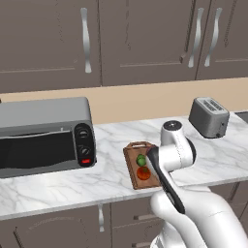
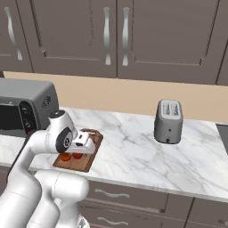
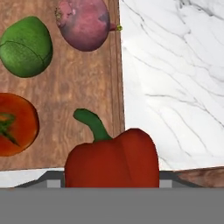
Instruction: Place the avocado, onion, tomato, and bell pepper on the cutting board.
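In the hand view a deep red bell pepper (image 3: 113,159) with a green stem sits low in the centre, with my gripper (image 3: 111,178) shut on it, just over the near right edge of the cutting board (image 3: 74,83). On the brown board lie the green avocado (image 3: 26,47), the pinkish-purple onion (image 3: 84,22) and the orange-red tomato (image 3: 15,124). My fingertips show on either side of the pepper. From the left base view the board (image 1: 131,167) lies on the counter with the avocado (image 1: 141,160) and tomato (image 1: 143,173) beside my arm. The right base view has my hand over the board (image 2: 87,163).
A grey toaster oven (image 1: 43,138) stands on the marble counter (image 1: 111,140) left of the board. A silver toaster (image 1: 209,116) stands at the back right, also seen as the toaster (image 2: 168,121). Bare marble (image 3: 175,78) lies right of the board. Cabinets hang above.
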Tool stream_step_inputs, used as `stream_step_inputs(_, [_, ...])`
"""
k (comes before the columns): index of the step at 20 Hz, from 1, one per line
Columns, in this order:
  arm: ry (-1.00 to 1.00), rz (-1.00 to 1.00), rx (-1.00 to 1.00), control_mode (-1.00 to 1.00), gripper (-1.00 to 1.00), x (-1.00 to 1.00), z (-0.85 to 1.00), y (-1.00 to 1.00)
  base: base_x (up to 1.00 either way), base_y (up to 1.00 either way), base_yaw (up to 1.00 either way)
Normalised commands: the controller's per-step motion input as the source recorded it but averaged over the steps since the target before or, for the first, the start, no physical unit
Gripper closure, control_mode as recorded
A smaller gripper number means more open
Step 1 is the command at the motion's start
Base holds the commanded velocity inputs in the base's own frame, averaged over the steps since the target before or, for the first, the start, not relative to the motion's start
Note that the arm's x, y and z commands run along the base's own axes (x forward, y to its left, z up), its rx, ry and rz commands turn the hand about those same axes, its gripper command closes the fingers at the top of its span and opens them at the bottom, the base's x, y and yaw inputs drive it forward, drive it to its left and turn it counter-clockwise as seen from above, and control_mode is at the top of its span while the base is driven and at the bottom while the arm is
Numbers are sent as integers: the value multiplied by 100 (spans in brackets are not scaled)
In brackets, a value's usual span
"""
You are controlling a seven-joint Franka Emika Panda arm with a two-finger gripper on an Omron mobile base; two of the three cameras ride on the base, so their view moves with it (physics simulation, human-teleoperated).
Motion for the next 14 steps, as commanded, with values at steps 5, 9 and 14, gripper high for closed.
stream_step_inputs(5, [-7,0,0,-100,100,2,-49,0,0,0,0])
stream_step_inputs(9, [-9,0,0,-100,100,0,-48,0,0,0,0])
stream_step_inputs(14, [-11,0,1,-100,100,0,-53,0,0,0,0])
